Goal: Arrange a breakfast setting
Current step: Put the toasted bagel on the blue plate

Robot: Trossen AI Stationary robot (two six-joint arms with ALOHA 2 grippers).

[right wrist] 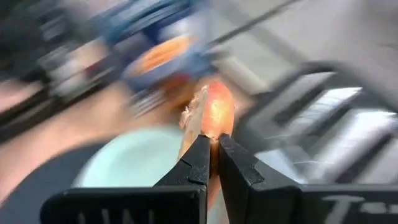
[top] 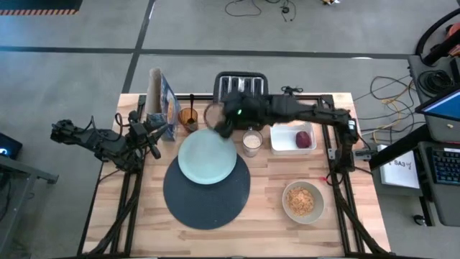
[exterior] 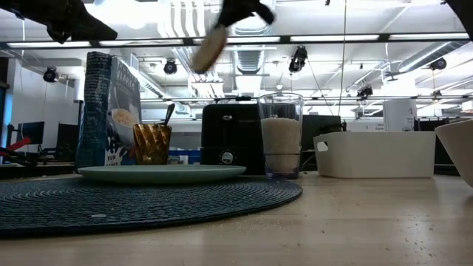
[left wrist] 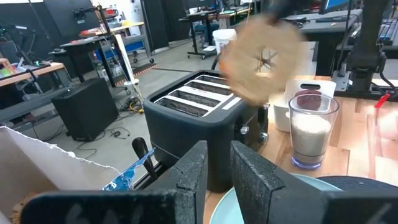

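The right gripper (right wrist: pixel 211 163) is pinched shut on the edge of the bagel (left wrist: pixel 264 59), carrying it in the air between the toaster (top: pixel 243 83) and the plate (top: pixel 206 157), above the plate's far rim. From table level the bagel hangs tilted, well above everything. The left gripper (left wrist: pixel 214 168) waits near the table's left edge beside the cereal box (top: pixel 167 106), fingers nearly closed and holding nothing.

Judging by how things lie, the setting is partly built. The plate sits on the placemat (top: pixel 206 193), though toward its far edge rather than centred. The milk glass (top: pixel 251 142) stands just beside the plate. The bagel still has to come down onto the plate. The bowl (top: pixel 302 201) sits apart near the table's right front, off the mat. The fruit (top: pixel 305 139) lies in the white tray (top: pixel 286 137). A handle sticks out of the amber cup (top: pixel 188 118), perhaps the spoon; I cannot tell
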